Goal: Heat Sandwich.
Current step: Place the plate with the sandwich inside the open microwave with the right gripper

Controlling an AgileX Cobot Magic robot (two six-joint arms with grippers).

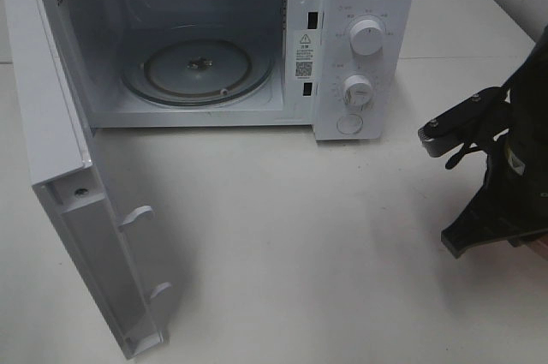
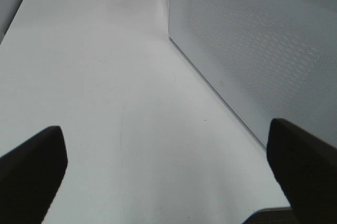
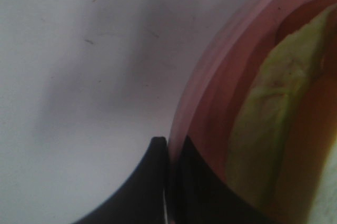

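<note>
In the right wrist view the sandwich [image 3: 274, 118] shows its pale yellow-green filling and lies on a round pink plate [image 3: 210, 92]. My right gripper [image 3: 169, 182] is shut on the plate's rim, one finger on each side of it. In the high view only the right arm [image 1: 492, 167] shows, at the table's right edge, with a sliver of the plate; the sandwich is hidden there. My left gripper [image 2: 168, 171] is open, fingers wide apart with nothing between them, well above the table beside the microwave door's perforated outer face [image 2: 253, 39].
A white microwave [image 1: 364, 4] stands at the back of the white table, its cavity open with a bare glass turntable [image 1: 199, 68]. Its door [image 1: 60, 167] swings out toward the front left. Two dials [image 1: 366, 36] sit on its right panel.
</note>
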